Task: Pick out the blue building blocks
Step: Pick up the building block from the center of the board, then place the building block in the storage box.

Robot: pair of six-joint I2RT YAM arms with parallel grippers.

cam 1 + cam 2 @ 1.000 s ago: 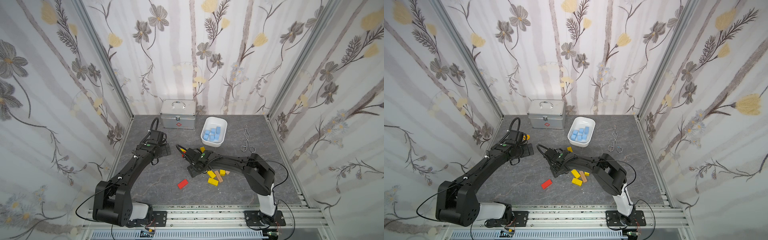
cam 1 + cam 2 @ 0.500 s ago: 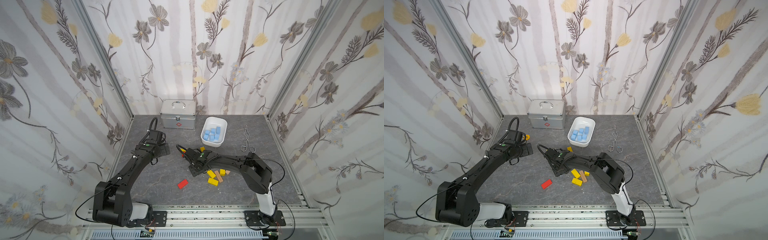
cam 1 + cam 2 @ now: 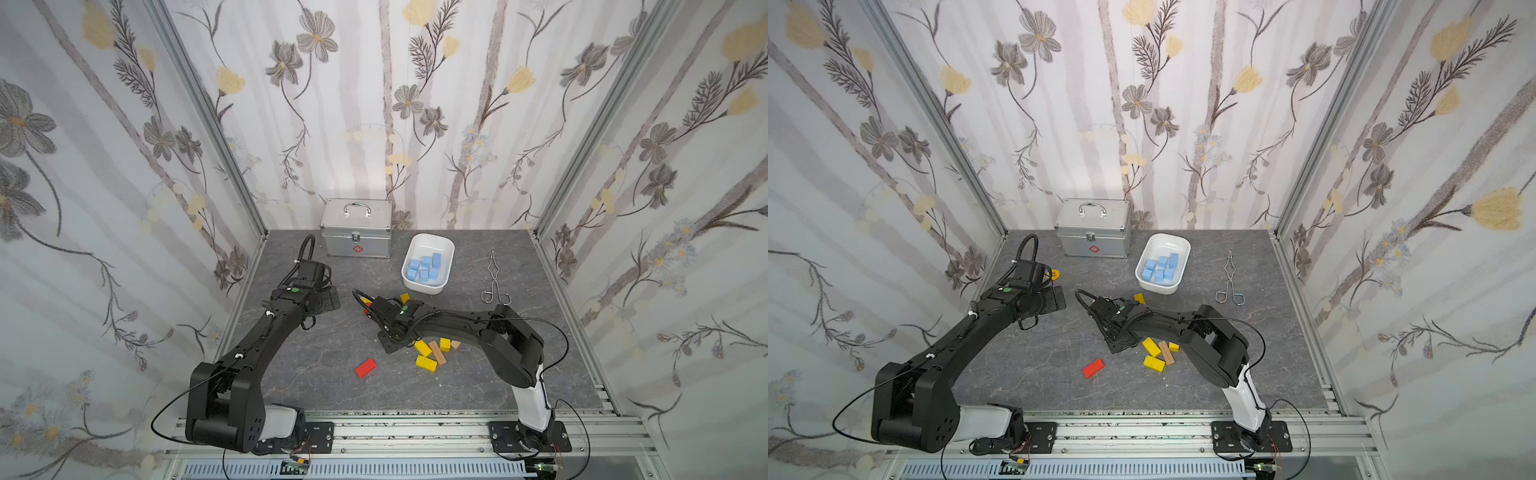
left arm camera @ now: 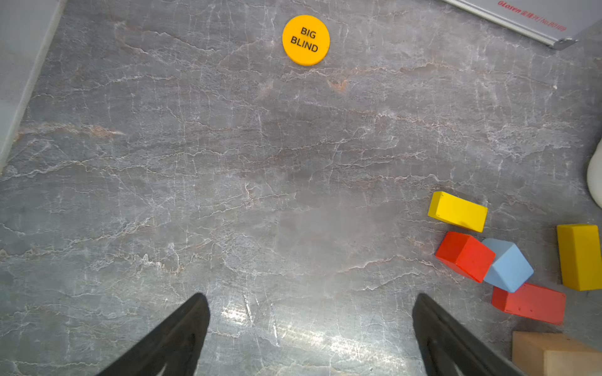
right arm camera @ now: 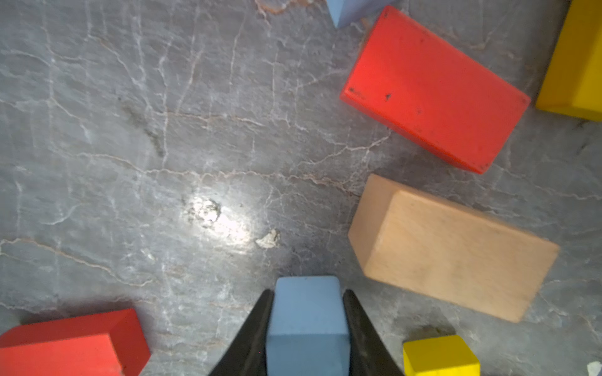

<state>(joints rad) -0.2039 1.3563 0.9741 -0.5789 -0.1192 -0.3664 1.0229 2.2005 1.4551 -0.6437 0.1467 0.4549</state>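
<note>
The right gripper (image 5: 308,294) has its jaws pinched on a light-blue cube (image 5: 308,314), one black finger flat against each side. It sits low among the loose blocks on the near side of the white tub (image 3: 446,249), toward the robot's bases. I can't tell whether the cube has left the table yet. A tan brick (image 5: 452,247) and a red brick (image 5: 433,88) lie close by, clear of the grip. A handful of blue blocks (image 3: 424,268) already sit in the tub. One more blue cube (image 4: 508,263) lies on that same near side, wedged against a red cube (image 4: 464,255). The left gripper (image 4: 309,296) hangs with its jaws spread wide over bare table, well apart from the tub, holding nothing. To my eye this is the grasp of one of the last blue pieces. The next move calls for a straight lift to clear the neighbours, a carry over the tub's rim, and a release above the blocks inside. After that, the wedged cube will need a grip on its free faces.
</note>
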